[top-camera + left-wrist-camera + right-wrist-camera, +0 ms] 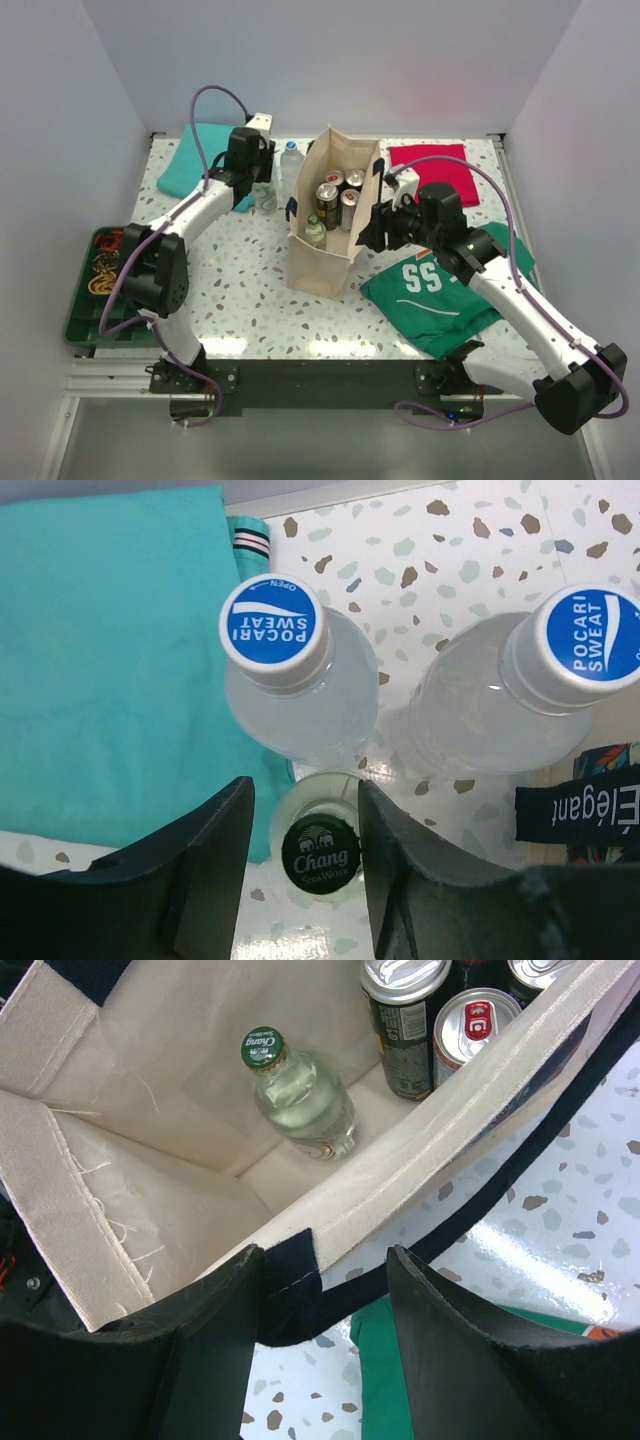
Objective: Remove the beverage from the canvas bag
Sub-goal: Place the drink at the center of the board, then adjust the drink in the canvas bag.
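Note:
The beige canvas bag (322,255) stands upright mid-table with its navy handles. Inside it are several cans (405,1020) and a green-capped glass bottle (300,1100). My right gripper (325,1290) is open at the bag's right rim, and the navy strap (295,1270) lies between its jaws against the left finger. My left gripper (305,825) is open and straddles a Chang soda water bottle (320,852). That bottle stands on the table left of the bag, and the right finger touches its cap. Two Pocari Sweat bottles (275,622) stand just beyond it.
A teal cloth (200,160) lies at the back left and a red cloth (432,170) at the back right. A green shirt (450,290) lies under my right arm. A green tray (85,300) with small items sits at the left edge.

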{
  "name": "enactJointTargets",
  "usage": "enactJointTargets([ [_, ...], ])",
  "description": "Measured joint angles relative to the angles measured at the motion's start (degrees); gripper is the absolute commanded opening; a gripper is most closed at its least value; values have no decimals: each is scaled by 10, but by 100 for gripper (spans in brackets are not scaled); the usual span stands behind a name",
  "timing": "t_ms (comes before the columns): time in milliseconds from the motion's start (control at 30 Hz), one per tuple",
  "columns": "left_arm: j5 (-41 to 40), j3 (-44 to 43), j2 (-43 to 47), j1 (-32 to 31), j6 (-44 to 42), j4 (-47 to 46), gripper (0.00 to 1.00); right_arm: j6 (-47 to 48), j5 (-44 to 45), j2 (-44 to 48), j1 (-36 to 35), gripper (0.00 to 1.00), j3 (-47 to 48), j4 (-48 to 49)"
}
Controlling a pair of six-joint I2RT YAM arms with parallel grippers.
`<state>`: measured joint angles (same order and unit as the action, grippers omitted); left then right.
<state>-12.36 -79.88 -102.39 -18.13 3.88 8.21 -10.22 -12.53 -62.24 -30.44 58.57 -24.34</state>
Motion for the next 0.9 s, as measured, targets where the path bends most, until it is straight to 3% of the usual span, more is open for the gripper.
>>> enactJointTargets([
  [133,-8,1,10,1,0,-6,63,0,0,0,0,56,0,0],
  [500,-8,1,48,2,1,7,74,0,0,0,0,57,0,0],
  [900,125,-70,141,4,-10,88,90,-9,-1,0,0,57,0,9],
])
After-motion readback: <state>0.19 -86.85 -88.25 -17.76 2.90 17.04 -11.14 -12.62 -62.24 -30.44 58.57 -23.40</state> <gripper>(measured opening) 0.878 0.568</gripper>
